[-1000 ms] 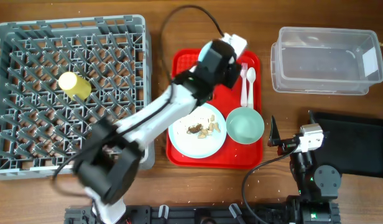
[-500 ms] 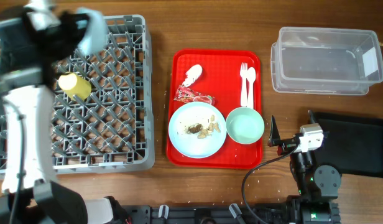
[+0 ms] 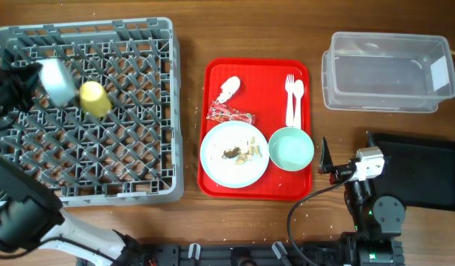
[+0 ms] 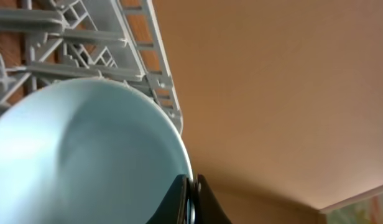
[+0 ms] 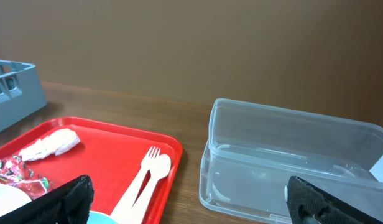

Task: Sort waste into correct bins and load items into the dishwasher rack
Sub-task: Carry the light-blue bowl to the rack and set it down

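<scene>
My left gripper (image 4: 191, 190) is shut on the rim of the pale blue cup (image 4: 86, 155), which I hold over the left part of the grey dishwasher rack (image 3: 131, 159). From overhead the blue cup is blurred, next to the yellow cup (image 3: 94, 98) lying in the rack. On the red tray (image 3: 301, 188) lie a white napkin (image 3: 229, 89), a red wrapper (image 3: 229, 114), a white plate (image 3: 220, 164) with food scraps (image 3: 241, 153), a mint bowl (image 3: 291, 148), and a fork (image 3: 289, 100) and spoon (image 3: 298, 96). My right gripper (image 5: 188, 190) stands open and empty near the tray's right corner.
The clear tub (image 3: 386, 70) sits at the back right, and the black tray (image 3: 423, 170) lies in front of it, beside my right arm. Bare wood shows between the rack and the red tray. The rack's wall (image 4: 86, 37) rises just behind the blue cup.
My left arm swung from the red tray across to the rack's left side, carrying the blue cup, then dropped lower beside the yellow cup. The right arm stayed still.
</scene>
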`<action>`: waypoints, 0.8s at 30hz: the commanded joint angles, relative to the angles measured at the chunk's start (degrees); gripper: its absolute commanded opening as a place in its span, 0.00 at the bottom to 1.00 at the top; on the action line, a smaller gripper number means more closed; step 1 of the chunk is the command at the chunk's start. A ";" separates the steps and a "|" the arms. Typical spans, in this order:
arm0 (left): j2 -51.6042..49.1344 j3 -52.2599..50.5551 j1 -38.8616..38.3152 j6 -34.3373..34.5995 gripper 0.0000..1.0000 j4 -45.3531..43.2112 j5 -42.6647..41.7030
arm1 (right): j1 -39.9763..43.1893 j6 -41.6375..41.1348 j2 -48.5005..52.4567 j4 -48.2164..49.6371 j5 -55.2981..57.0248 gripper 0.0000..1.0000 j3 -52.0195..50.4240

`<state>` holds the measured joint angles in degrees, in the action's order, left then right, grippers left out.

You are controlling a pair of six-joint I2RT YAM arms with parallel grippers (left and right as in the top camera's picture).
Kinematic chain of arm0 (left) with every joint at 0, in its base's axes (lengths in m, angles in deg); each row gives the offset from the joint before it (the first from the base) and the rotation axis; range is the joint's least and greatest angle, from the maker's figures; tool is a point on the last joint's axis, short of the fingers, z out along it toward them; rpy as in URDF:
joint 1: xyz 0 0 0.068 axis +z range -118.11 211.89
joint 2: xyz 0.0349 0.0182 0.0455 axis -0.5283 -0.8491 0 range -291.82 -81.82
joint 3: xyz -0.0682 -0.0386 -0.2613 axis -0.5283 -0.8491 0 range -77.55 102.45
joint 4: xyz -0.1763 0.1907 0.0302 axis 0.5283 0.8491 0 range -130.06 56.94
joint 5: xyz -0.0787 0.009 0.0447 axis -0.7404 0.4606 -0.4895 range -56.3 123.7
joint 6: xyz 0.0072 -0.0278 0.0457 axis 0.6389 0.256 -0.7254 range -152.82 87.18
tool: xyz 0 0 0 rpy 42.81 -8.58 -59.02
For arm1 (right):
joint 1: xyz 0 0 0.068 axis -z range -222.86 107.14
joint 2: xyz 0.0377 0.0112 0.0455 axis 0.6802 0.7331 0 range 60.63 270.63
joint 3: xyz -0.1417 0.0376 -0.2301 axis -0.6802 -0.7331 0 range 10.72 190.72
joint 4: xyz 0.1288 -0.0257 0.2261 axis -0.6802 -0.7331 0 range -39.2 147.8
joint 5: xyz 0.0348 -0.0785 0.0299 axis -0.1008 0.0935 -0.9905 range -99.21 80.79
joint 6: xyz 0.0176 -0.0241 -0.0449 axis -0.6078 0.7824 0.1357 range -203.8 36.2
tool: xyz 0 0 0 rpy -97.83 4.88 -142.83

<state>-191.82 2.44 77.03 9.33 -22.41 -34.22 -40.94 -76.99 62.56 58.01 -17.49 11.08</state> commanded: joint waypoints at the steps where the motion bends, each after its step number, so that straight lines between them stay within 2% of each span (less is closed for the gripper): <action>1: -3.37 -0.24 2.21 0.57 0.04 -0.39 -2.51 | -0.24 0.63 -0.22 0.22 0.74 1.00 -0.04; 8: -3.41 -0.24 6.82 0.76 0.04 0.22 -2.54 | -0.24 0.63 -0.20 0.20 0.74 1.00 -0.04; 9: -3.41 -0.26 7.72 0.76 0.16 0.22 -2.54 | -0.24 0.63 -0.22 0.22 0.74 1.00 -0.04; 10: -3.41 -0.26 8.31 0.76 0.38 0.22 -2.54 | -0.24 0.61 -0.22 0.22 0.74 1.00 -0.04; 11: -3.41 -0.26 9.03 0.76 0.65 0.22 -2.56 | -0.24 0.61 -0.20 0.22 0.74 1.00 -0.04; 12: -3.41 -0.24 9.64 0.76 0.79 0.44 -3.28 | -0.24 0.63 -0.22 0.22 0.74 1.00 -0.04; 13: -3.41 -0.24 10.12 0.79 0.89 0.87 -4.42 | -0.24 0.63 -0.22 0.22 0.74 1.00 -0.04; 15: -3.37 -0.24 11.13 2.34 1.00 1.16 -5.79 | -0.24 0.63 -0.22 0.22 0.74 1.00 -0.04; 20: -0.81 -0.24 14.43 3.21 1.00 6.27 -3.39 | -0.24 0.63 -0.22 0.22 0.74 1.00 -0.04; 22: 2.40 -0.24 15.96 1.46 0.99 12.09 4.11 | -0.24 0.63 -0.22 0.20 0.74 1.00 -0.04; 24: 7.67 -0.24 17.00 -1.84 1.00 19.69 18.95 | -0.24 0.63 -0.22 0.22 0.74 1.00 -0.04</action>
<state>-192.74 2.28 92.31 11.52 -8.60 -32.36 -40.94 -76.99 62.56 58.01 -17.49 11.08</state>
